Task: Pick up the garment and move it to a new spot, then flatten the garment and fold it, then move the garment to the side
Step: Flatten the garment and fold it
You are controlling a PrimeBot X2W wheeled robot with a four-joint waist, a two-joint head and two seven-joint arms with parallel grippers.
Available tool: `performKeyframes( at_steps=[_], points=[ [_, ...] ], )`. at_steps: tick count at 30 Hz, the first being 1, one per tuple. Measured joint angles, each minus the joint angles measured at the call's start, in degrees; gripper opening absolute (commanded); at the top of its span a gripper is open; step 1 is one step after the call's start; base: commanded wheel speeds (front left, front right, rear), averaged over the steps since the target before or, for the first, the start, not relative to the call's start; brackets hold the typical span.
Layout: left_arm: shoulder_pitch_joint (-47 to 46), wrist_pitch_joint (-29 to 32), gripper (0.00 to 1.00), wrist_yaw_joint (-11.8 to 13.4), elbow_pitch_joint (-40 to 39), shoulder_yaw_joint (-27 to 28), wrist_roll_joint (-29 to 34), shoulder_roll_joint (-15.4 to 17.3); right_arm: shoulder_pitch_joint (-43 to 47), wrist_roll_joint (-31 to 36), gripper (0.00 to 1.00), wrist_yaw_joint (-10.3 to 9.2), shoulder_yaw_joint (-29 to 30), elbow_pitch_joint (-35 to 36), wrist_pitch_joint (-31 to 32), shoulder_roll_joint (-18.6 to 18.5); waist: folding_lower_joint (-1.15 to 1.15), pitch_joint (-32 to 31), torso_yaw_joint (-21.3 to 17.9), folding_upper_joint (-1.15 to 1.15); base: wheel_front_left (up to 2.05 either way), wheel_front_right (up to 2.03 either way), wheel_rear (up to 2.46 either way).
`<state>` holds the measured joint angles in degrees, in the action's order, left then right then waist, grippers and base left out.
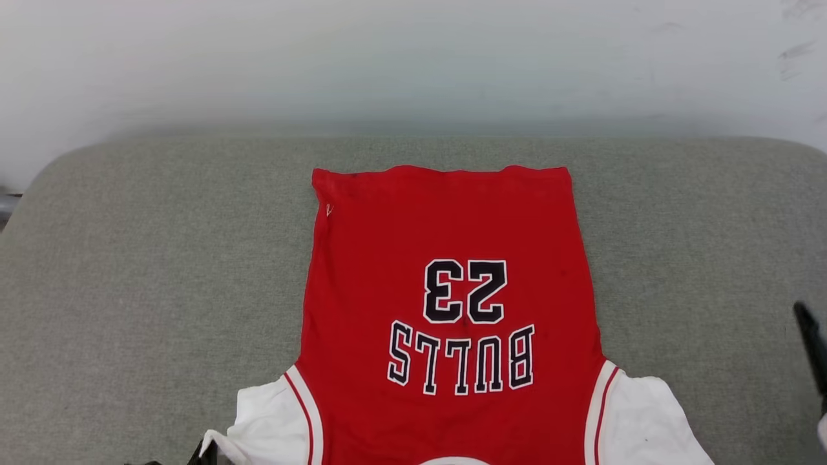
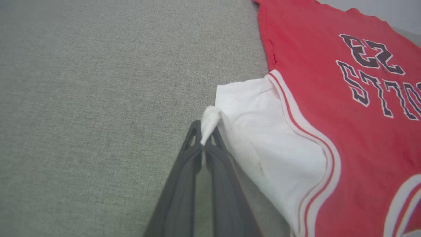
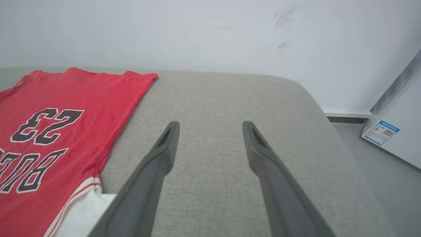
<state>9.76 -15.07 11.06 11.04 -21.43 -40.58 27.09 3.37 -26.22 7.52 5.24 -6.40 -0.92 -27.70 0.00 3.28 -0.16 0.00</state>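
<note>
The garment (image 1: 446,258), a red T-shirt with white sleeves and black "BULLS 23" lettering, lies flat on the grey cushion (image 1: 142,271), lettering up, its hem at the far side. My left gripper (image 2: 205,131) is shut on the tip of the white sleeve (image 2: 263,131), at the cushion's near left. The same sleeve (image 1: 265,420) lies at the lower left of the head view. My right gripper (image 3: 210,126) is open over bare cushion, to the right of the garment (image 3: 59,125), with nothing between its fingers. One dark finger (image 1: 813,349) shows at the head view's right edge.
A white wall (image 1: 413,58) rises behind the cushion. To the cushion's right, the floor (image 3: 371,171) holds a pale box with a blue label (image 3: 381,131). Bare cushion (image 3: 296,108) spreads on both sides of the garment.
</note>
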Motion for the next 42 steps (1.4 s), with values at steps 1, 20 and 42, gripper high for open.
performKeyframes(
  at_steps=[1, 20, 42],
  points=[
    [-0.34, 0.00, 0.00, -0.07, -0.18, 0.10, 0.46, -0.30, -1.83, -0.01, 1.00, 0.00, 0.80, 1.07, 0.55, -0.66, 0.00, 0.30, 0.27, 0.00, 0.00, 0.00, 0.00],
    [-10.76, 0.00, 0.00, -2.61, -5.05, 1.32, 9.49, -6.89, -40.08, -5.23, 1.00, 0.00, -8.29, 6.38, 31.10, -10.02, 0.01, 13.29, 8.43, 0.00, 0.00, 0.00, 0.00],
    [-18.02, -0.04, 0.00, -9.29, -5.94, 5.42, 18.70, -17.92, -63.25, -7.14, 1.00, 0.00, -19.54, -9.96, 70.06, -12.93, 0.01, 30.51, 17.45, 0.00, 0.00, 0.00, 0.00]
  ],
)
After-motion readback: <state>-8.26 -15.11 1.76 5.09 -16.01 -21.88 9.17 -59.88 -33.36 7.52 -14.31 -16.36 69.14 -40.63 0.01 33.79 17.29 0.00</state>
